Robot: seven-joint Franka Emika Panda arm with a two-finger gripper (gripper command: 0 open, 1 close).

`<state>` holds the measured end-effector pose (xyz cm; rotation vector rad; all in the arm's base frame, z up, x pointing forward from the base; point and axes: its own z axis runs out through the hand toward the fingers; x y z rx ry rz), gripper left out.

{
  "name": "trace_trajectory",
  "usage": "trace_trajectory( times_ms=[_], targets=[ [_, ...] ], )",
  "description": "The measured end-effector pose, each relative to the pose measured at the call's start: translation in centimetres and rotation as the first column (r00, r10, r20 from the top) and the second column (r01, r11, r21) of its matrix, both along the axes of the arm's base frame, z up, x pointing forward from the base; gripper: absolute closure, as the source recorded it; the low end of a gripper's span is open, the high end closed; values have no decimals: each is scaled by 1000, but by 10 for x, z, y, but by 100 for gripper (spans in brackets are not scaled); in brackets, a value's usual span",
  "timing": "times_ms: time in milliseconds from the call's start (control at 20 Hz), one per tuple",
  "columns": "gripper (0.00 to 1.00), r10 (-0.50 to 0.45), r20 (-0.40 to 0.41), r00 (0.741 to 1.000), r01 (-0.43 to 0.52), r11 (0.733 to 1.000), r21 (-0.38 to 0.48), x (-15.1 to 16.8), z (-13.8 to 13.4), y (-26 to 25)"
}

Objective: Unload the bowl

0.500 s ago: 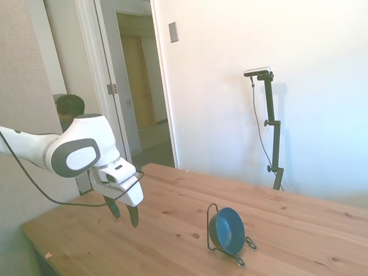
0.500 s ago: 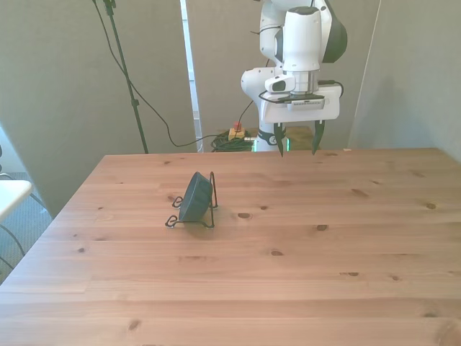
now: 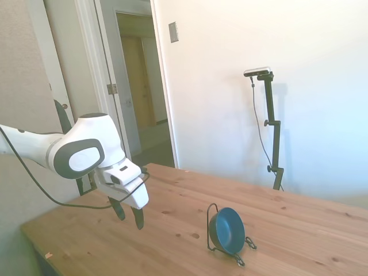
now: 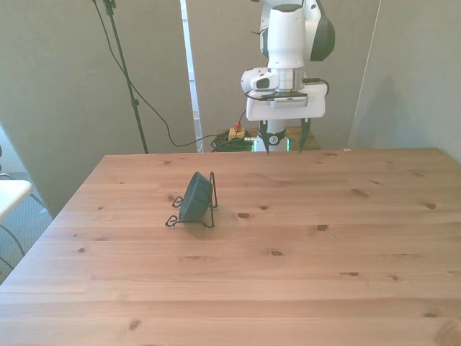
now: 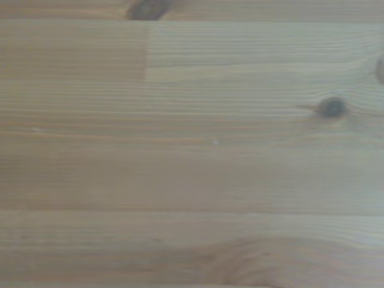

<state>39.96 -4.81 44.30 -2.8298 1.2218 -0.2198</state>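
The bowl (image 3: pixel 227 230) stands on edge in a black wire rack (image 3: pixel 213 214), lower centre-right of the side view, on the wooden table (image 4: pixel 302 252); the gripper (image 3: pixel 130 215) hangs well apart at lower left, its fingers spread, holding nothing; the wrist view shows only wood grain

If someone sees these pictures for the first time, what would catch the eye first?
Probably the bowl, standing on edge in a thin wire rack toward the front view's left, the only things on the table. Next, the white arm's open pincer, hanging empty above the far edge, well apart from the bowl.
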Motion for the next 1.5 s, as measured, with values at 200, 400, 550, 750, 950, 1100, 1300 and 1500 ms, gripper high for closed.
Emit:
trace_trajectory(
  times_ms=[200,400,550,750,950,1100,1300,1500],
  targets=[
    [0,8,1,1000,-8,1000,-10,-19,14,-52],
    [0,58,29,998,-57,997,-55,-32,33,-114],
    [0,126,60,990,-121,989,-84,-28,44,-146],
    [0,173,110,979,-165,983,-78,-7,41,-185],
    [0,231,171,958,-227,973,-42,18,29,-222],
    [0,314,234,920,-321,947,-9,39,15,-234],
    [0,430,303,851,-463,885,44,60,-2,-251],
    [0,504,316,804,-564,815,135,72,-21,-274]
  ],
)
